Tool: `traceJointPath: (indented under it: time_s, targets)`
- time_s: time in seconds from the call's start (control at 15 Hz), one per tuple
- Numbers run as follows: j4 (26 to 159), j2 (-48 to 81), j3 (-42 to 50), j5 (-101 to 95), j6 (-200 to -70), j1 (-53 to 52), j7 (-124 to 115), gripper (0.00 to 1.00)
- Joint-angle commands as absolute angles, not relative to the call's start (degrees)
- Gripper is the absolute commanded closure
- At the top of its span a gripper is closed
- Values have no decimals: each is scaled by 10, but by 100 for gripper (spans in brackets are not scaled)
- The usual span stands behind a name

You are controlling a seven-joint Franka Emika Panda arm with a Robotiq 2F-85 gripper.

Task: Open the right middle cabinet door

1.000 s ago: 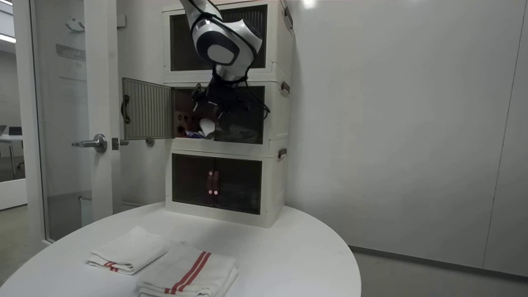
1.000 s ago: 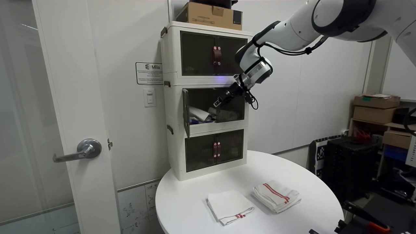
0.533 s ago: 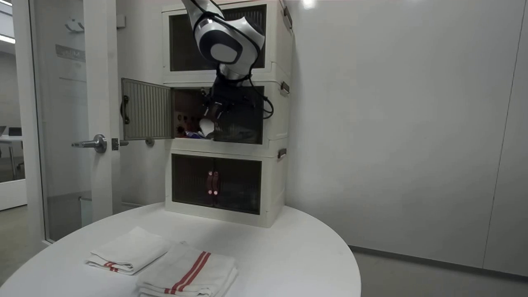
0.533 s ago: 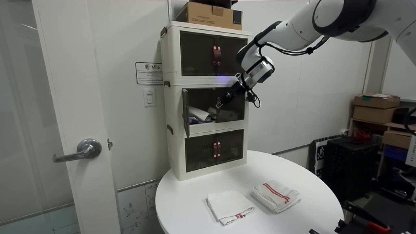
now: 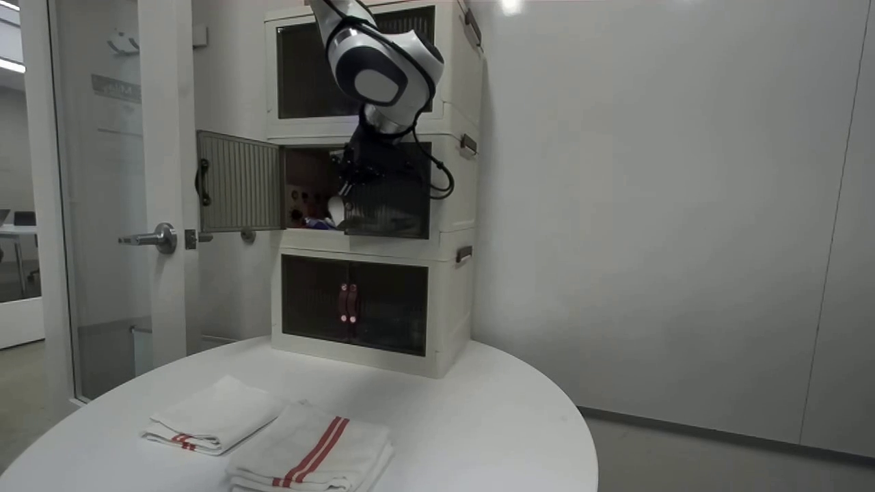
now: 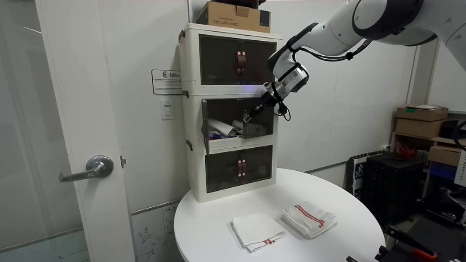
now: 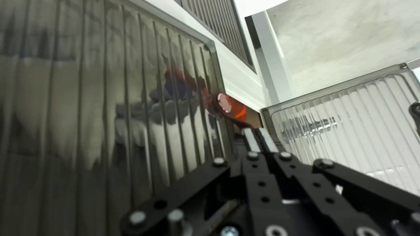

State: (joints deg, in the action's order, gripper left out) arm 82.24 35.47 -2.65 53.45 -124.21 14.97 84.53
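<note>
Apparently the grip-and-pull step is in hand, at its very outset. From left, as both exterior views have it: twin panel [image 5: 239, 181] stands wide; then gripper [image 7: 259, 137], fingers [image 7: 252, 141] pressed nearly together, seemingly pinching the handle [image 7: 224, 103]; then the door [image 5: 393, 208], middle right of the cabinet [image 5: 454, 294], handle at its left edge, looks barely ajar. Next move, by my reckoning: open the fingers, let go of the handle; the door would arc right about the outer edge, presumably the hinge side; arm [image 6: 324, 40] must back off ahead of it.

Edges, again from left: twin panel is well apart from the likely swing. Sill [image 5: 314, 239] runs just under the door; a drooping pull may scrape. Bench [image 6: 204, 233] and towels [image 6: 258, 231] lie well below. Cabinet could shift if tugged hard. Rightward, swinging room before the wall [image 5: 649, 171].
</note>
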Motion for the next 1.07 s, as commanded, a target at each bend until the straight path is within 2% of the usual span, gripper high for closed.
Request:
traceJointPath:
  time_s: [0.0, 0.13, 0.2, 0.27, 0.4, 0.93, 1.0]
  targets:
    - [865, 325, -44, 540, -1187, 149, 871, 95]
    - [877, 316, -37, 536, -1186, 148, 871, 97]
    - [882, 313, -33, 534, -1192, 146, 867, 93]
    - [885, 311, -29, 530, -1199, 143, 862, 68]
    - [891, 305, -25, 527, -1207, 142, 862, 64]
    - [919, 282, -17, 547, -1274, 138, 855, 4]
    - [925, 277, -15, 550, -1284, 139, 849, 1]
